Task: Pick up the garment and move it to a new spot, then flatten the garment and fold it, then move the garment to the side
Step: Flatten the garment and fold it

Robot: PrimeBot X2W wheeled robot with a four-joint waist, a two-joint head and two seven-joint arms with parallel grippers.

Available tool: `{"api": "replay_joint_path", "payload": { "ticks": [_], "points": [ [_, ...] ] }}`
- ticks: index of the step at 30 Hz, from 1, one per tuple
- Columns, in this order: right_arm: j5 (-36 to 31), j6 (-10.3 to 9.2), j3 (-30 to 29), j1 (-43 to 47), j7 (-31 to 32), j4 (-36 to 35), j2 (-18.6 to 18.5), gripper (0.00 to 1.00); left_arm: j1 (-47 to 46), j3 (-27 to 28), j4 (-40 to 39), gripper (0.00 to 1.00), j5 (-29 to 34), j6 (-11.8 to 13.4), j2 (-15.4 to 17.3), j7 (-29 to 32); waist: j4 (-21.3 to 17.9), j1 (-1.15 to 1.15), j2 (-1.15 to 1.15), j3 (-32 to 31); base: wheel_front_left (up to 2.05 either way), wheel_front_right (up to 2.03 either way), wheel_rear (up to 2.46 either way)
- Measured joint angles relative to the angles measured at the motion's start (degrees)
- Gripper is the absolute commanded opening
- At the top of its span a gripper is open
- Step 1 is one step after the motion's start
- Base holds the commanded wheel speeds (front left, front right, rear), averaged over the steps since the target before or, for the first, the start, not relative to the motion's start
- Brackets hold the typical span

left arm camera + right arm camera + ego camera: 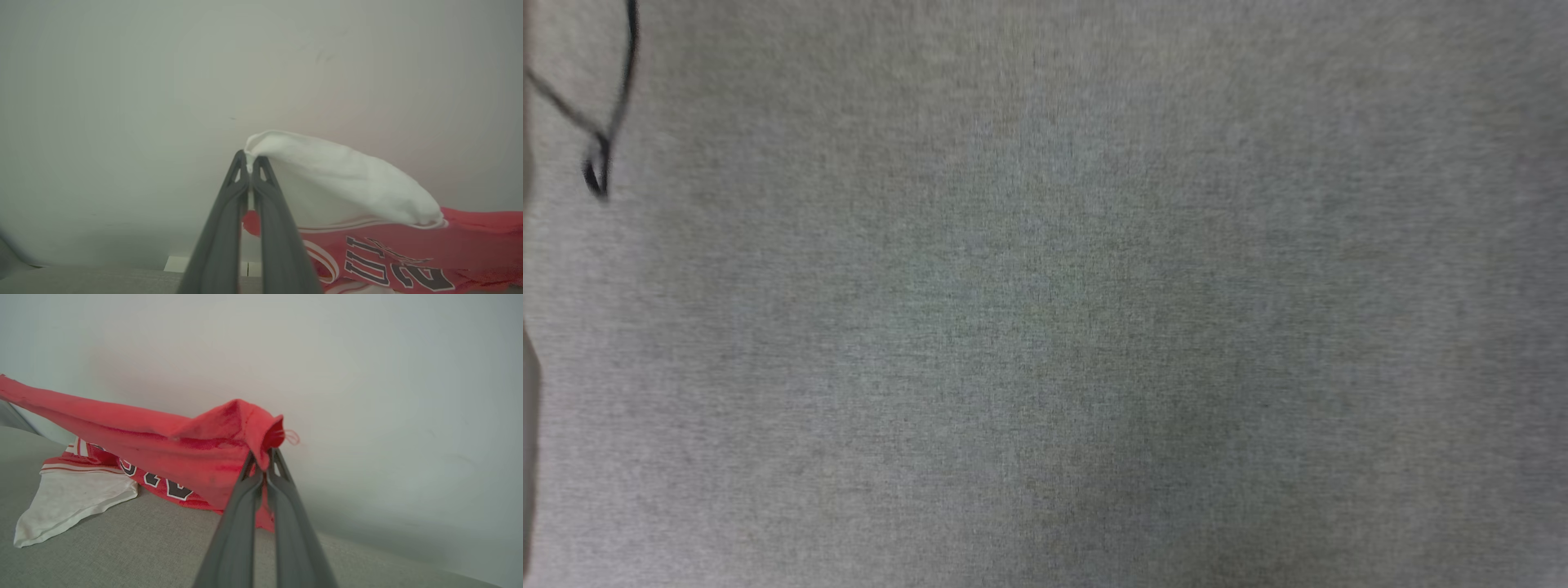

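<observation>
Head view: grey fabric surface [1045, 327]; dark cord loop [598, 167] upper left.

Left wrist view: left gripper [250, 158] fingers pinched shut on white sleeve [347, 183] of garment [470, 232]; red body trails lower right.

Right wrist view: right gripper [263, 454] fingers clamped on red edge; remainder draped leftward onto surface. Both pinches best held firm and raised evenly, so cloth is carried clear.

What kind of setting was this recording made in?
Probably an indoor room, hard to say more: a grey fabric-covered surface against a plain pale wall, with a red jersey partly lying on it.
</observation>
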Motion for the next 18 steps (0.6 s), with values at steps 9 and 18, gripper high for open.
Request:
{"api": "replay_joint_path", "payload": {
  "ticks": [9,18],
  "points": [
    [7.97,0.00,7.73,20.79,-2.42,-8.82,-4.01,0.00,23.42,2.35,-2.71,0.00,-3.54,-2.45,2.14,-1.18,-0.37,-0.01,0.00,-9.51,0.00,0.00,0.00],
    [11.01,0.04,7.51,41.51,-2.90,-17.91,-7.90,0.00,51.49,7.19,-18.80,0.00,-4.43,2.15,4.52,-1.21,-0.51,-0.02,0.00,-19.80,0.00,0.00,0.00]
  ]
}}
